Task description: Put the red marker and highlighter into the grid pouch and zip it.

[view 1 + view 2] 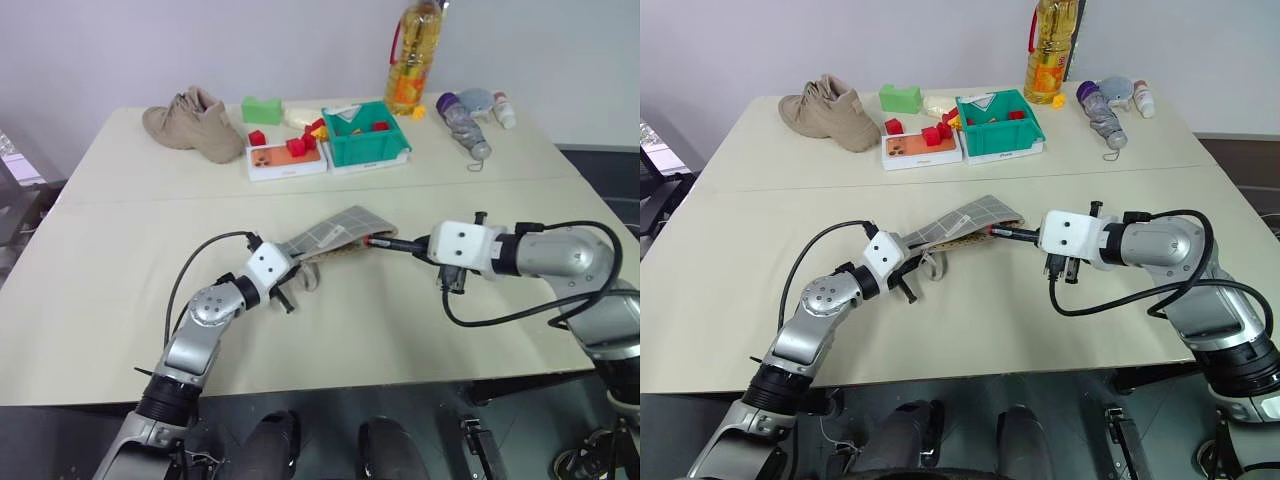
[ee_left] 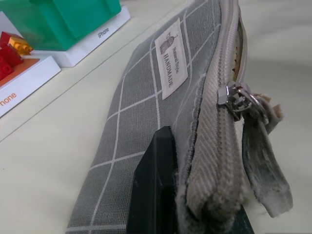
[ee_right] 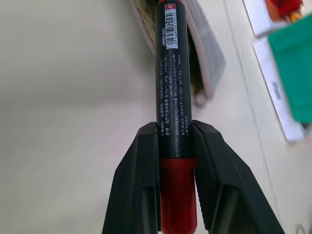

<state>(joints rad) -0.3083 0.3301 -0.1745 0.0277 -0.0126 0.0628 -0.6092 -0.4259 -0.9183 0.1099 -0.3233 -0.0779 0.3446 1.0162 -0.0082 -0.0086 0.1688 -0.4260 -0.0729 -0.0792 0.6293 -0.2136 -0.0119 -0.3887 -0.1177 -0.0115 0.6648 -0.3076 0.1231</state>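
item: slim red marker, black barrel with printed label and red cap end. the right pincer is clamping it at the join of cap and barrel, the barrel lying between both black fingers and pointing toward the mouth of the pouch. in the head views the marker's far tip is sitting at the open edge of the pouch, just touching or just inside; which one is hard to tell. handling, as a judgement: light, rigid, smooth plastic, likely to slip or pivot if held loosely, so a hold near the cap end, leaving the long barrel free to slide in, is looking sound.

item: flat rectangular grey fabric grid pouch with white lines, white centre label, beige zipper tape and metal slider with looped cord. it is being held raised off the pale surface, tilted, its far end drooping. the left pincer is closing on the near corner beside the zipper end, one black finger lying flat against the grid fabric. handling, as a judgement: soft and floppy, sagging where unsupported; the mouth is probably needing to be kept gaping, and a grip close to the zipper tape is giving the firmest purchase.

item: highlighter. not being located among the things at the back of the surface.
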